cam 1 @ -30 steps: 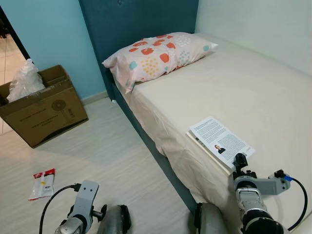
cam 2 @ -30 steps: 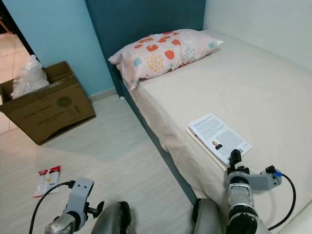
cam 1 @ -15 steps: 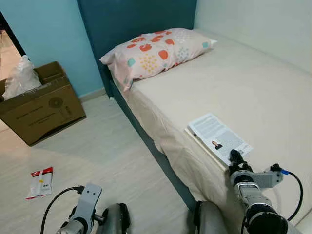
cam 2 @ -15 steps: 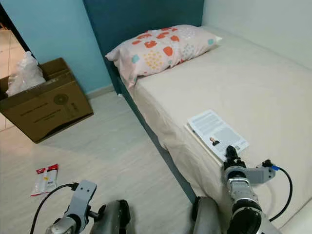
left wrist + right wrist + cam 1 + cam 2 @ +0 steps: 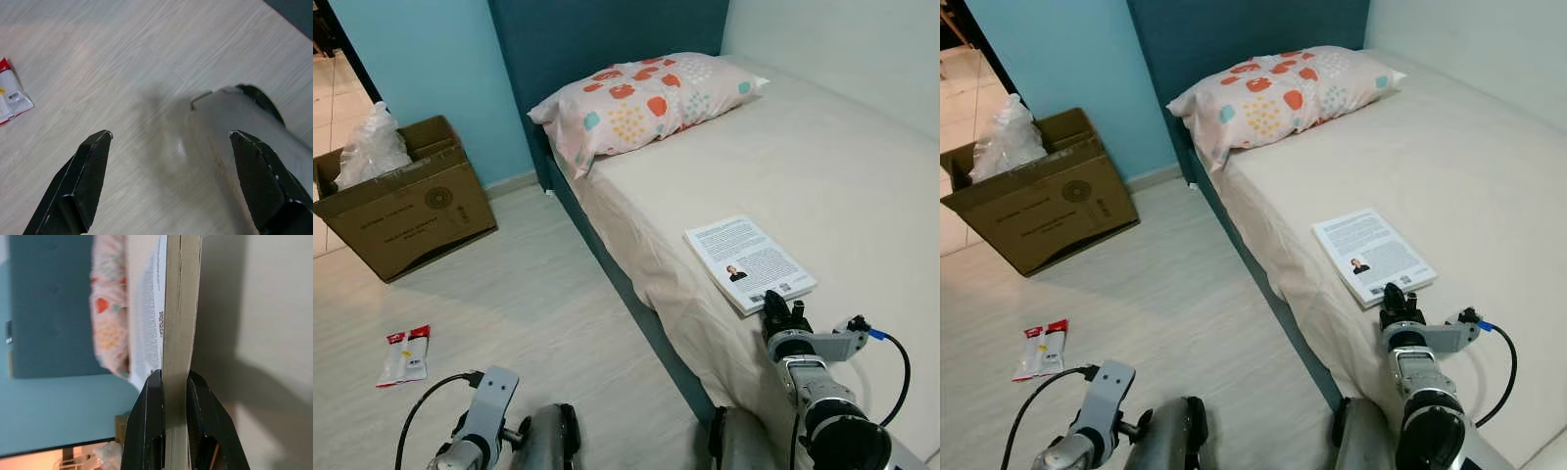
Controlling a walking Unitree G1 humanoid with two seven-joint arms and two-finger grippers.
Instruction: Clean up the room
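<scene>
The thin white paperback book (image 5: 749, 262), lying near the edge of the cream bed (image 5: 862, 176), is pinched at its near edge by the right gripper (image 5: 169, 396), and it could be dropped if only that thin edge is held.

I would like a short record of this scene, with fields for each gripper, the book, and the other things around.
right gripper: jaws closed on the near edge of the book
left gripper: jaws open, low above the floor, holding nothing
book: on the bed, near its edge, back cover up
bed: beige sheet, patterned pillow at the head
floor: cardboard box by the blue wall, red and white packet lying flat
</scene>
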